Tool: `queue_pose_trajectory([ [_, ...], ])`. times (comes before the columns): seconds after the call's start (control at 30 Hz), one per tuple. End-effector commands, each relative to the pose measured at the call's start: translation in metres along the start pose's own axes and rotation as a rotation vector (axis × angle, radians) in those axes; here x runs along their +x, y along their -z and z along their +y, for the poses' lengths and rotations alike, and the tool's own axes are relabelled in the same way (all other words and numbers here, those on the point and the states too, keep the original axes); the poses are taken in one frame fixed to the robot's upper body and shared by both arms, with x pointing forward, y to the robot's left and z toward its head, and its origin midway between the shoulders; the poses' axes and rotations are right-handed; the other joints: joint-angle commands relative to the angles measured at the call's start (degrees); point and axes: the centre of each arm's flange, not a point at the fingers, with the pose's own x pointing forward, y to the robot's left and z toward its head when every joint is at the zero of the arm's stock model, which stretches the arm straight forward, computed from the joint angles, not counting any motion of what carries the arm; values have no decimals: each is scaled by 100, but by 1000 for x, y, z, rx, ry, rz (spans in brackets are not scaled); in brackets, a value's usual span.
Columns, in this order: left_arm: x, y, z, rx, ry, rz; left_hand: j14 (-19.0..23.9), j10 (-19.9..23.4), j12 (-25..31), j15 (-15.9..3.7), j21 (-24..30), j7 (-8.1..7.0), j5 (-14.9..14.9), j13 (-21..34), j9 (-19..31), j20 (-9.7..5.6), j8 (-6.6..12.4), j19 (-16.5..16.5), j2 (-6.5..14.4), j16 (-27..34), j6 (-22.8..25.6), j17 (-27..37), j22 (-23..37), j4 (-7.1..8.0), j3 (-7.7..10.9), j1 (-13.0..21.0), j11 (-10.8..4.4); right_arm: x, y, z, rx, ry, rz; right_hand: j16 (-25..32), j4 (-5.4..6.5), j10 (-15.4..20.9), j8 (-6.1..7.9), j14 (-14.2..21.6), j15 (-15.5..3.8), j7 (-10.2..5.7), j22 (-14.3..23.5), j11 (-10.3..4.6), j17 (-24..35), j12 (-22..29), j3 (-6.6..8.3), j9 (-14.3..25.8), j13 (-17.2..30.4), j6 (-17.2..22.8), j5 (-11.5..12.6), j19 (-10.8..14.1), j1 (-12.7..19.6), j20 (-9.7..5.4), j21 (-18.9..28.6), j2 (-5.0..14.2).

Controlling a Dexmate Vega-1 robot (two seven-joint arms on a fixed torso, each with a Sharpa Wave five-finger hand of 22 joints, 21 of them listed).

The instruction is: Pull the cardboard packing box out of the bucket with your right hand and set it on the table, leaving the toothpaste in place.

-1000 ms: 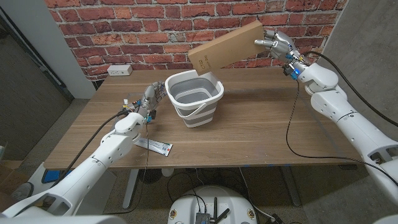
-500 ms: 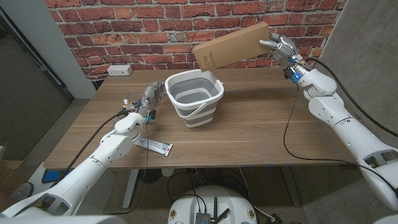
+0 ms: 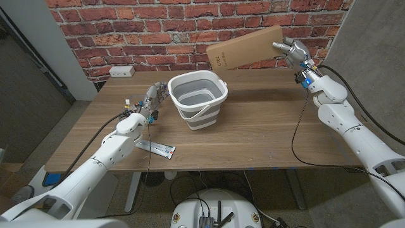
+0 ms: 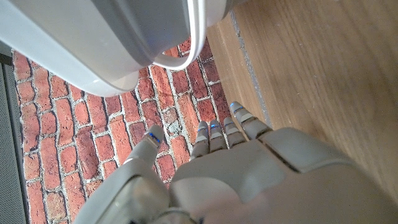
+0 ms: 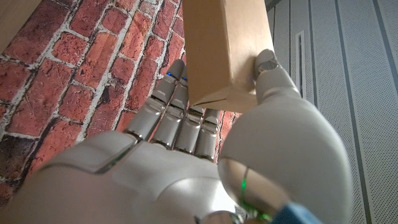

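Note:
A long flat cardboard box (image 3: 247, 48) hangs in the air above the table's far right, tilted, clear of the bucket. My right hand (image 3: 290, 49) grips its right end; in the right wrist view the box end (image 5: 225, 50) sits between thumb and fingers (image 5: 177, 106). The grey and white collapsible bucket (image 3: 197, 100) stands at the table's middle, its inside showing nothing. A toothpaste box (image 3: 158, 149) lies on the table near the front left. My left hand (image 3: 152, 101) stands beside the bucket's left wall (image 4: 118, 43), fingers apart, holding nothing.
The wooden table (image 3: 266, 126) ends at a red brick wall (image 3: 145, 31) behind. A white power outlet strip (image 3: 121, 72) lies at the back left corner. Black cables hang over the table's right side by my right arm.
My right hand has carried the cardboard box to the right, away from above the bucket, and levelled it somewhat. The left hand, bucket and toothpaste have not moved.

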Motion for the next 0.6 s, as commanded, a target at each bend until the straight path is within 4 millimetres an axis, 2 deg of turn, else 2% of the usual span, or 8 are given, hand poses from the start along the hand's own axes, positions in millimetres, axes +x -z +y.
queue_pose_trajectory([
  [0.03,2,-2,-1,6,1,3,-2,3,-8,16,-1,8,-6,9,23,-189,11,44,327,-3,53,14,24,16,42,-40,32,-17,1,-20,-16,60,11,0,16,500,21,51,-779,-536,22,-462,21,-19,23,60,16,806,25,49,730,-747,52,820],
  [0.33,5,-6,-4,14,12,5,1,3,-8,18,-1,6,-6,9,23,-186,13,44,328,-3,58,14,24,14,47,-38,38,-34,6,-34,-23,97,25,-18,7,505,4,55,-785,-516,23,-462,27,-27,20,61,20,809,38,37,749,-749,51,816],
  [0.6,9,-8,-4,16,19,0,0,3,-8,19,0,2,-7,8,23,-185,12,46,328,-3,57,14,25,13,50,-38,12,-40,8,-40,-39,113,48,-30,7,507,-9,62,-785,-525,25,-479,33,-32,16,62,28,812,48,24,758,-749,49,817],
])
